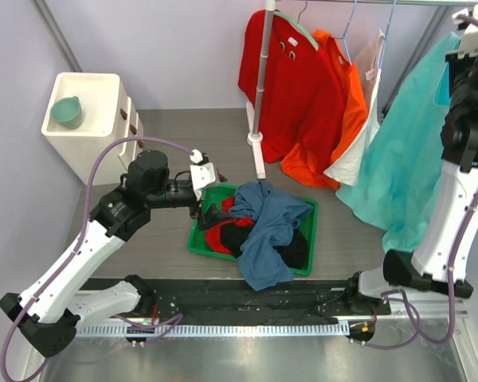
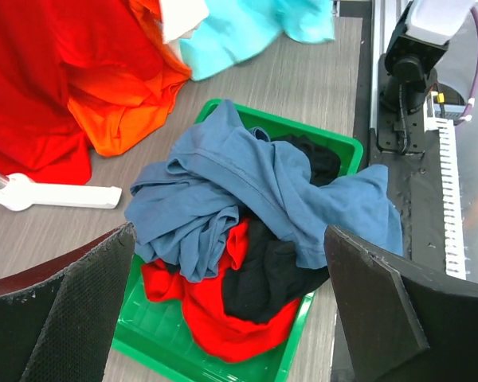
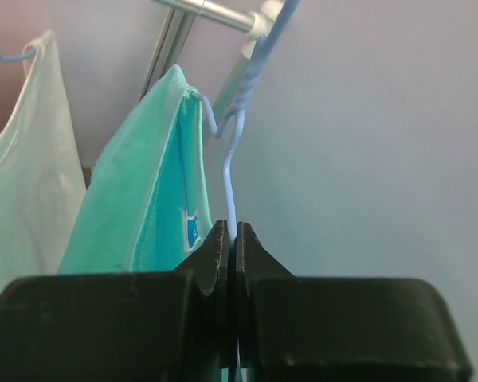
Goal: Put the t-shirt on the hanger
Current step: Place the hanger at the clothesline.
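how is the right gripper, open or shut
The right gripper is shut on the hanger: in the right wrist view its fingers press together with the thin blue wire pinched between them.

Robot lab: plain partition walls (image 1: 167, 56), clothes rail (image 3: 203, 7), aluminium frame (image 1: 54, 24).

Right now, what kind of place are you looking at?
Probably a robot test cell staged as a laundry corner: a red cotton shirt and a light turquoise t-shirt hang at a metal clothes rack, and a green plastic tray holds crumpled clothes.
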Controlling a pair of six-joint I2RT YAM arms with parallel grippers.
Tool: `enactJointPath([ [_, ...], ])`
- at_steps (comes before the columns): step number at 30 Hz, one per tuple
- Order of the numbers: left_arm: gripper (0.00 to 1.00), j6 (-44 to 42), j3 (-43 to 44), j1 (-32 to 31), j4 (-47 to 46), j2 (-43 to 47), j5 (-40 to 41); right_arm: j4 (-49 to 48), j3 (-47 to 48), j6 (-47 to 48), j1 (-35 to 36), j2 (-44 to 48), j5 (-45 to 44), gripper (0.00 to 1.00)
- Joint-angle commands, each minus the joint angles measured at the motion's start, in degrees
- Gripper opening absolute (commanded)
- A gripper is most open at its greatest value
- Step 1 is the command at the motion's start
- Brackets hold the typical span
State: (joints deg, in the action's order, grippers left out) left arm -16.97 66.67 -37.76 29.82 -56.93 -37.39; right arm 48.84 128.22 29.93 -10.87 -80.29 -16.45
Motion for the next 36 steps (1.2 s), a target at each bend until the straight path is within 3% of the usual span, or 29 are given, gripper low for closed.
enactJointPath([
  [1,1.0,2.2,0.6,0.1,-1.6,1.9,-1.6,-11.7,10.6,-2.4,-8.4,-8.0,12.7,0.01],
  [5,1.0,2.3,-1.4,0.1,-2.9,2.9,-1.7,-17.6,13.8,-6.5,-12.8,-13.7,26.0,0.01],
  [12,1.0,1.9,-3.6,0.1,-3.0,4.3,-0.4,-27.0,14.5,-15.7,-16.8,-19.5,36.3,0.01],
  [28,1.0,1.2,-5.6,0.1,-2.9,4.2,0.2,-27.9,5.2,-11.4,-17.0,-21.4,38.2,0.01],
  [36,1.0,1.2,-5.5,0.1,-2.3,3.8,0.7,-27.4,10.5,-8.1,-17.0,-29.1,37.6,0.01],
])
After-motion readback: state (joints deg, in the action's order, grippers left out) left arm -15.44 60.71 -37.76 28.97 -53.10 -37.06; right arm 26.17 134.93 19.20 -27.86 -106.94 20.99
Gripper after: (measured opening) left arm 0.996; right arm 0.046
